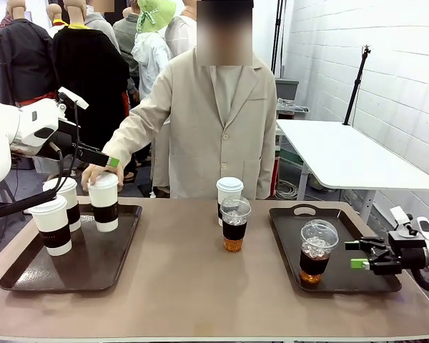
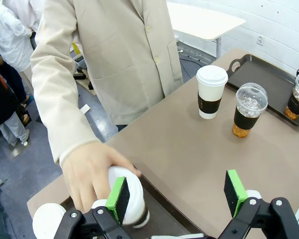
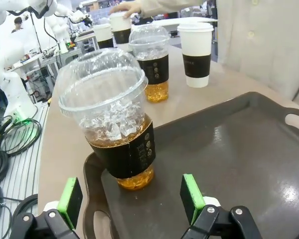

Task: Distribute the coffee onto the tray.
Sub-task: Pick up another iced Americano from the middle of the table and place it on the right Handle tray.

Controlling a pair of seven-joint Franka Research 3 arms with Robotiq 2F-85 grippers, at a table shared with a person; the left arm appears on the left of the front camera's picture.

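Observation:
Two white paper cups with dark sleeves stand on the left tray. A person's hand holds a third around its lid, just above the tray. My left gripper hovers open just above that hand. In the left wrist view, the gripper has the same cup beside one pad. A white cup and an iced coffee stand mid-table. Another iced coffee sits on the right tray. My right gripper is open just right of it, and the cup stands right ahead of the pads.
The person in a beige coat stands at the far side, one arm reaching to the left tray. A white side table stands at the back right. Bare tabletop lies between the two trays at the front.

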